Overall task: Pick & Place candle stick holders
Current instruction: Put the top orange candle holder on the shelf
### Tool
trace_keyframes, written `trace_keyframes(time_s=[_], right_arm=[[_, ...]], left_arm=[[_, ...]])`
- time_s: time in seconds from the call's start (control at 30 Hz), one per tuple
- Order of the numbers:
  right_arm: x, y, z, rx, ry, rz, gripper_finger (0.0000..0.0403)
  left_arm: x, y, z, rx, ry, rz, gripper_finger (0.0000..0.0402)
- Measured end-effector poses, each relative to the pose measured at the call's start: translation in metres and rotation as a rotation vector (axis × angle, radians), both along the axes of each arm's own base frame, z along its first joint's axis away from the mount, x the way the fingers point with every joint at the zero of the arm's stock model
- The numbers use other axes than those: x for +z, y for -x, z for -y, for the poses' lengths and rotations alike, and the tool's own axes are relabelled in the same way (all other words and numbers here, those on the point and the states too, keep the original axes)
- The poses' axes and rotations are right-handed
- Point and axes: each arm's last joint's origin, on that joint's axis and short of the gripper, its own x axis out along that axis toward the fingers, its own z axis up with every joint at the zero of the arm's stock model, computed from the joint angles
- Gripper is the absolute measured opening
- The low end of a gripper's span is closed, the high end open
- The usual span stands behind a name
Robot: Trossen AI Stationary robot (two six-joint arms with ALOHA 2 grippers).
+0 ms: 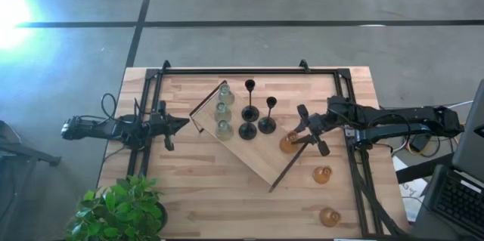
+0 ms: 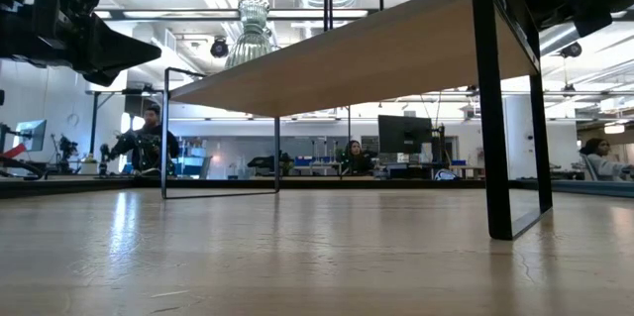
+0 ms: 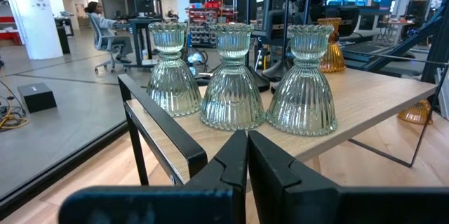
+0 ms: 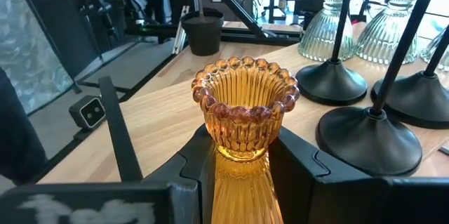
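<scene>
I see the right end effector [image 4: 242, 157] pinching an amber holder [image 4: 244, 112] on the board [image 1: 257, 162] beside the black holders [image 4: 365, 129]. Left end effector [image 3: 247, 161] pressed together, facing the green holders [image 3: 231, 76].

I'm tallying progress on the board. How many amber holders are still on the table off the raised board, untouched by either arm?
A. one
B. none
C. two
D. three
C: two amber holders stand on the table beside the raised board, while the right gripper grips the third amber holder.
</scene>
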Motion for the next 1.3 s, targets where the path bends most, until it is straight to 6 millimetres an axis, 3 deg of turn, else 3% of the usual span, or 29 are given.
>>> trace_keyframes(time_s=[0.3,0.87,1.3], right_arm=[[-0.0012,0.0003,-0.0001,-0.004,-0.021,-0.018,0.0153],[-0.0008,0.0006,-0.0005,0.006,-0.041,-0.022,0.015],[-0.0012,0.0007,-0.0002,0.001,-0.037,-0.025,0.0233]], left_arm=[[0.0,0.0,0.0,0.0,0.0,0.0,0.0017],[0.0,0.0,0.0,0.001,0.0,0.0,0.0018],[0.0,0.0,0.0,0.0,0.0,0.0,0.0018]])
